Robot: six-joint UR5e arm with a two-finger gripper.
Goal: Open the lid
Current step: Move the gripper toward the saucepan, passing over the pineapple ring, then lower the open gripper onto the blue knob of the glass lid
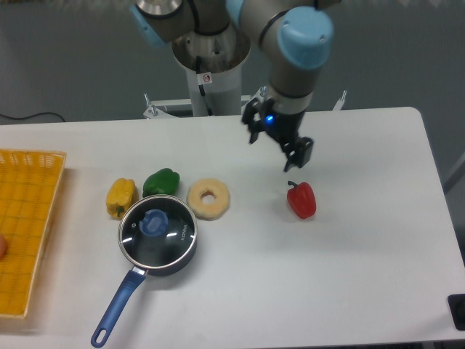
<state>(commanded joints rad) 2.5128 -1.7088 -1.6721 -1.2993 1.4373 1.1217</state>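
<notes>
Fixed camera. Task status: not begun; lid (157, 230) seated on dark blue saucepan (161, 256), all lifting left to do. Lid: round clear glass, thin metal rim, blue knob (154, 222) at centre; lower left of table (363, 276). Gripper (296, 153): well apart at lid's 2 o'clock, above red pepper (301, 200); grasping nothing, fingers wide open.

Lid (158, 229): clear glass, blue knob, seated flat on saucepan (174, 263).
</notes>
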